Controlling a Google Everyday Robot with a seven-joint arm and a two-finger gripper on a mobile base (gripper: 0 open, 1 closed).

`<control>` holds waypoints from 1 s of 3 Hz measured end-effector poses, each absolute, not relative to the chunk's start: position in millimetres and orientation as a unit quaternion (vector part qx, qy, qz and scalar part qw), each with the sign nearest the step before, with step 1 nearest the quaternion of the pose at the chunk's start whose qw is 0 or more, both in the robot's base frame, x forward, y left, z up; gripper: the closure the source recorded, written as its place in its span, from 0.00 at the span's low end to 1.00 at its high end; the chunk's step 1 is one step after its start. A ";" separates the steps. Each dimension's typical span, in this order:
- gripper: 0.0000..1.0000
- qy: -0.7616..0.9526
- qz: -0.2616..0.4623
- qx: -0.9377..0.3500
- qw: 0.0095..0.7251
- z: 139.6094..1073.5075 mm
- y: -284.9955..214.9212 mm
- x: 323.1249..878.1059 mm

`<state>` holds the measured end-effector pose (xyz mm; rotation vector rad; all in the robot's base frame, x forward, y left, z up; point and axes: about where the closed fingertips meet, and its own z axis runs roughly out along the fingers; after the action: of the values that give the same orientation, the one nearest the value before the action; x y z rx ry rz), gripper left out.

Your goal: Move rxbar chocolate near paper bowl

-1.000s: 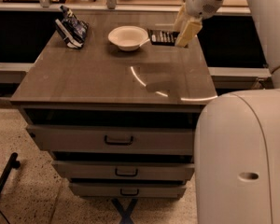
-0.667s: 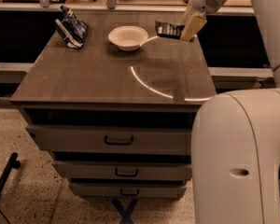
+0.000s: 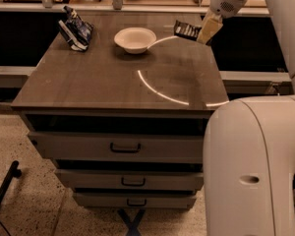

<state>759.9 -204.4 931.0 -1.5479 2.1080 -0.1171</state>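
The rxbar chocolate (image 3: 186, 30) is a small black bar with white lettering. It hangs tilted above the back right of the table, right of the paper bowl. My gripper (image 3: 204, 33), with pale yellow fingers, reaches down from the upper right and is shut on the bar's right end. The paper bowl (image 3: 135, 38) is off-white and round. It stands upright at the back middle of the table, a bar's length left of the bar.
A dark blue and white snack bag (image 3: 74, 27) lies at the back left of the wooden table (image 3: 113, 82), which has drawers below. A counter with items runs behind. My white base (image 3: 255, 171) fills the lower right.
The gripper has moved right and away with the bar in it. The bar has moved farther from the bowl. The bowl and bag have not moved.
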 end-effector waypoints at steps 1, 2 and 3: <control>1.00 0.807 -0.049 -0.544 0.227 893.5 -207.5 770.2; 1.00 0.820 -0.047 -0.530 0.212 870.6 -206.6 771.8; 1.00 0.815 -0.039 -0.538 0.210 858.3 -191.9 767.1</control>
<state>767.1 -191.9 858.3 -1.4953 2.2671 -0.1077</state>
